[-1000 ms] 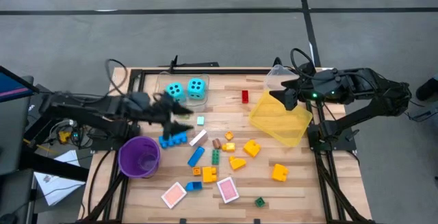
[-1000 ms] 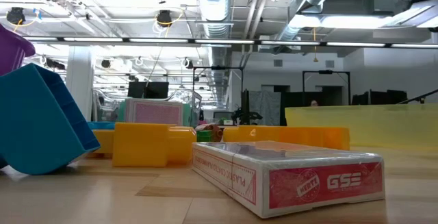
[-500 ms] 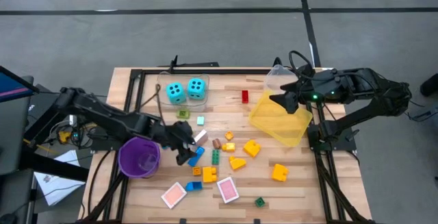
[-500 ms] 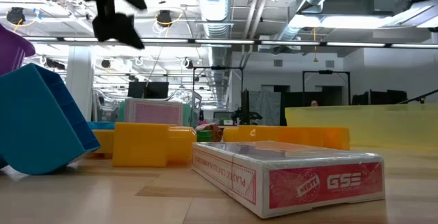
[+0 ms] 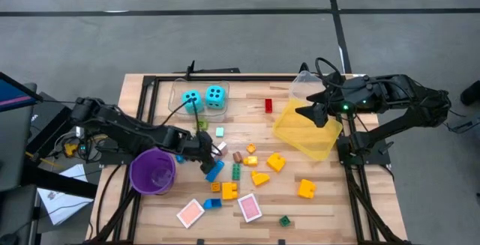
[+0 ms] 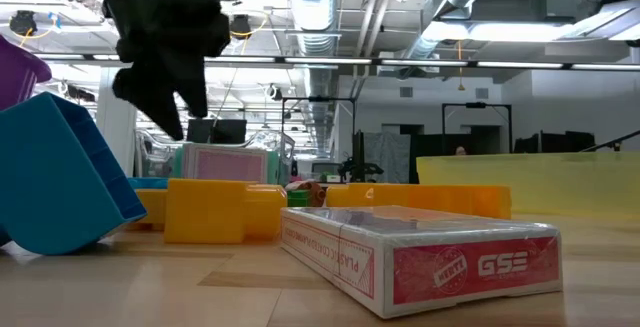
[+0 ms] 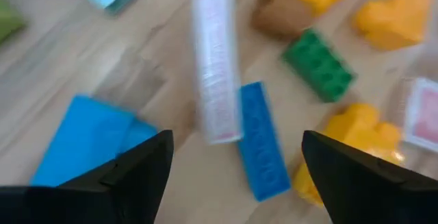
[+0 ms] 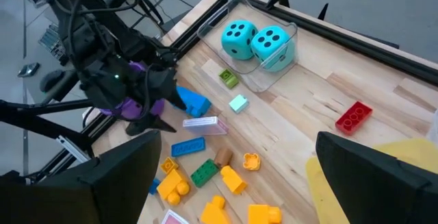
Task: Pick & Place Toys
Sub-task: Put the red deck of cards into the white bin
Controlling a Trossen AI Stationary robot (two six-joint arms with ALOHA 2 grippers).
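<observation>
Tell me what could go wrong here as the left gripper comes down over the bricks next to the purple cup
1. The left gripper hangs open over a long blue brick lying right against a white bar; its fingers might catch both or push one aside.
2. The arm reaches past the purple cup, so it could knock the cup.
3. Green brick and yellow bricks crowd close and may get scattered.

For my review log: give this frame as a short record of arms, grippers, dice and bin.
left gripper: open, above the blue brick and white bar, holding nothing
right gripper: open, over the yellow bin, empty
dice: two, cyan, in a clear tray at the far edge
purple cup: upright, beside the left arm
pink cards: two, near edge
</observation>
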